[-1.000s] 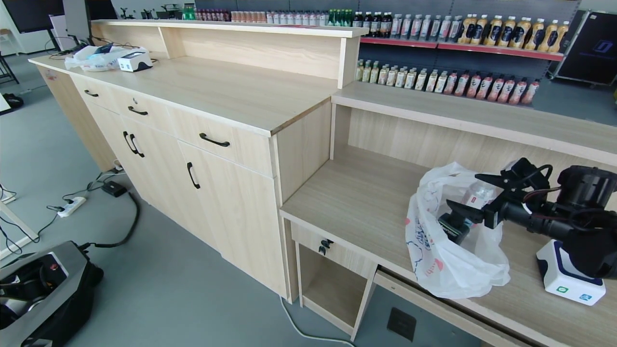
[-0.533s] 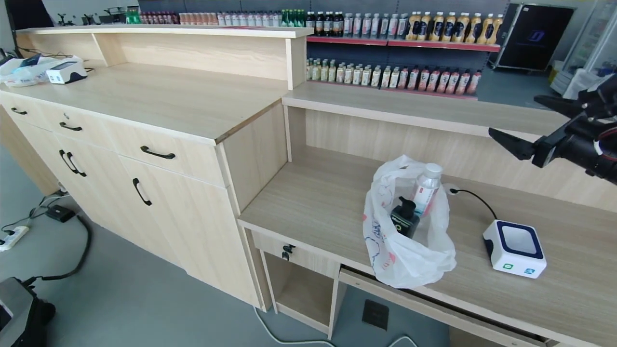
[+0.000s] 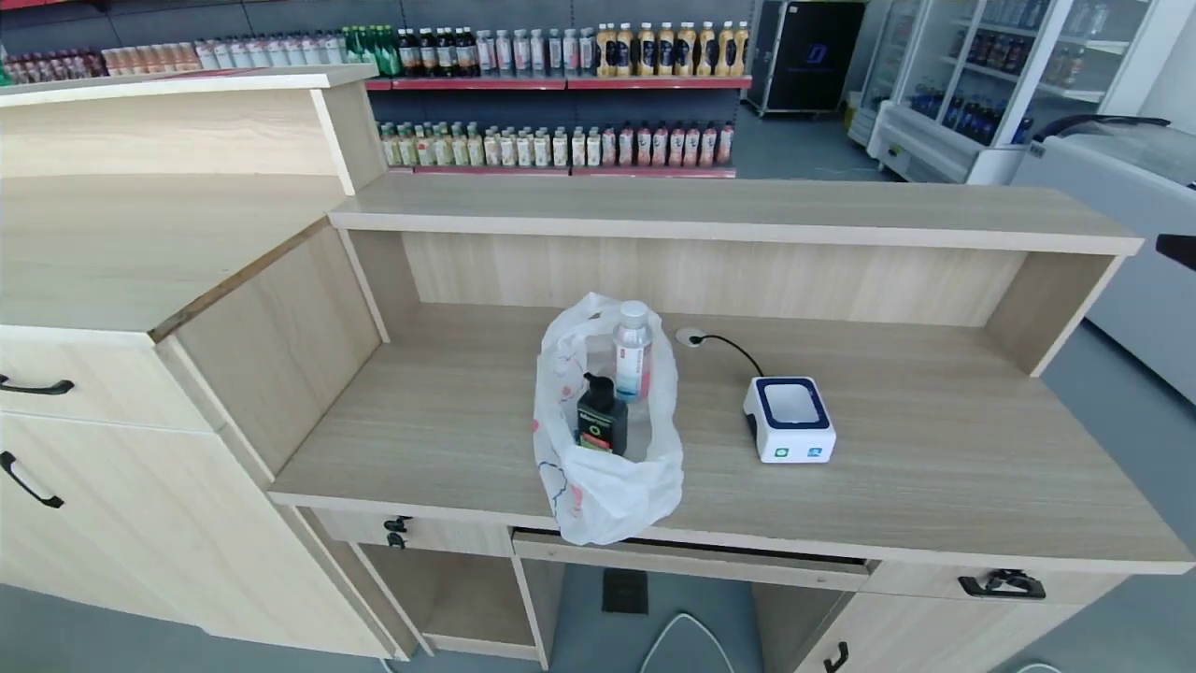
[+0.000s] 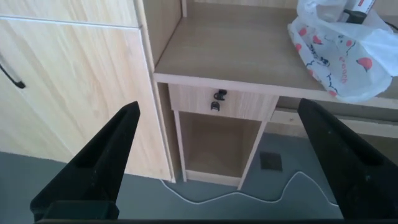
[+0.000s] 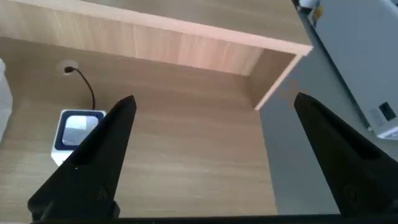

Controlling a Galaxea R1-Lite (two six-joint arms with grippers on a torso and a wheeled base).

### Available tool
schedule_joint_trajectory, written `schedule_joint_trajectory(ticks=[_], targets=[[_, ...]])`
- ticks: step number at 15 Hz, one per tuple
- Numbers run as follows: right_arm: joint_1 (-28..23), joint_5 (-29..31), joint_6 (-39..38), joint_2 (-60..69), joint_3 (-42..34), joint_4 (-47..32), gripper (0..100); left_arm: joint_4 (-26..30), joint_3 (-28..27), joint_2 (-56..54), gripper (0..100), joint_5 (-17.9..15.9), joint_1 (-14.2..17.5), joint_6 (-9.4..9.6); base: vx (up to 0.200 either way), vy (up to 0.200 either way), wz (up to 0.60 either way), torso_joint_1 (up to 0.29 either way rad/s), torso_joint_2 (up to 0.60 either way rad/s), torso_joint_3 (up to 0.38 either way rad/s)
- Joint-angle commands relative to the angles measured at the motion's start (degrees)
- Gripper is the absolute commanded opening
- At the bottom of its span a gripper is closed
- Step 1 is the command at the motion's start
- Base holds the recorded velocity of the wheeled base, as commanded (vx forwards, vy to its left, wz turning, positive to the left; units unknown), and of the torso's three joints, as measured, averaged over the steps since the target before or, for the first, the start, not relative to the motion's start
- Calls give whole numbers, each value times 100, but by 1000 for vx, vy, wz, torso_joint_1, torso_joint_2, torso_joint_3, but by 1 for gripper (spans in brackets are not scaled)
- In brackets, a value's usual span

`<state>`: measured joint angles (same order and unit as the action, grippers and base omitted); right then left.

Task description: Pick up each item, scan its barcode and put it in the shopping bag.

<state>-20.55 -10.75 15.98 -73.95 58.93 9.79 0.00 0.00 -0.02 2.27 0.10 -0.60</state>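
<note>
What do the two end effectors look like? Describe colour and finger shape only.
Both the left end effector and the right end effector are matte black. Each has two flat, wedge-shaped fingers that are broad at the base and taper to narrow tips, with plain, unmarked surfaces.

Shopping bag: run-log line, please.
white plastic shopping bag holds clear bottle, black pump bottle | left end effector open | right end effector open

The shopping bag [image 3: 603,491] hides the base of the clear bottle [image 3: 633,353].
</note>
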Motion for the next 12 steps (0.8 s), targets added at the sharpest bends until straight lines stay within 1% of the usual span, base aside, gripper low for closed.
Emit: schedule_joint_trajectory(ticks=[1, 2, 3, 4, 5, 6, 7, 8, 9, 10, 11, 12], targets=[[-124, 249, -306, 1137, -839, -267, 100, 0, 0, 2, 100, 2, -1, -2, 0, 0, -600, 2, 7, -2], [-80, 275, -359, 1524, -1393, -126, 100, 0, 0, 2, 100, 2, -1, -2, 0, 0, 0, 0, 0, 0], [51, 275, -394, 1990, -2228, 172, 100, 0, 0, 2, 100, 2, -1, -2, 0, 0, 0, 0, 0, 0], [78, 258, -412, 2350, -2861, 366, 100, 0, 0, 2, 100, 2, -1, -2, 0, 0, 0, 0, 0, 0], [236, 249, -456, 3035, -3977, 594, 100, 0, 0, 2, 100, 2, -1, -2, 0, 0, 0, 0, 0, 0], [438, 267, -473, 3431, -4645, 805, 100, 0, 0, 2, 100, 2, -1, -2, 0, 0, 0, 0, 0, 0], [755, 275, -623, 4090, -5664, 1069, 100, 0, 0, 2, 100, 2, -1, -2, 0, 0, 0, 0, 0, 0], [948, 293, -737, 4793, -5893, 788, 100, 0, 0, 2, 100, 2, -1, -2, 0, 0, 0, 0, 0, 0], [1071, 372, -842, 5347, -5893, -109, 100, 0, 0, 2, 100, 2, -1, -2, 0, 0, 0, 0, 0, 0], [1387, 838, -1124, 6305, -5884, -996, 100, 0, 0, 2, 100, 2, -1, -2, 0, 0, 0, 0, 0, 0], [1774, 882, -1229, 6683, -5884, -1023, 100, 0, 0, 2, 100, 2, -1, -2, 0, 0, 0, 0, 0, 0], [2003, 891, -1264, 7122, -5875, -1032, 100, 0, 0, 2, 100, 2, -1, -2, 0, 0, 0, 0, 0, 0]])
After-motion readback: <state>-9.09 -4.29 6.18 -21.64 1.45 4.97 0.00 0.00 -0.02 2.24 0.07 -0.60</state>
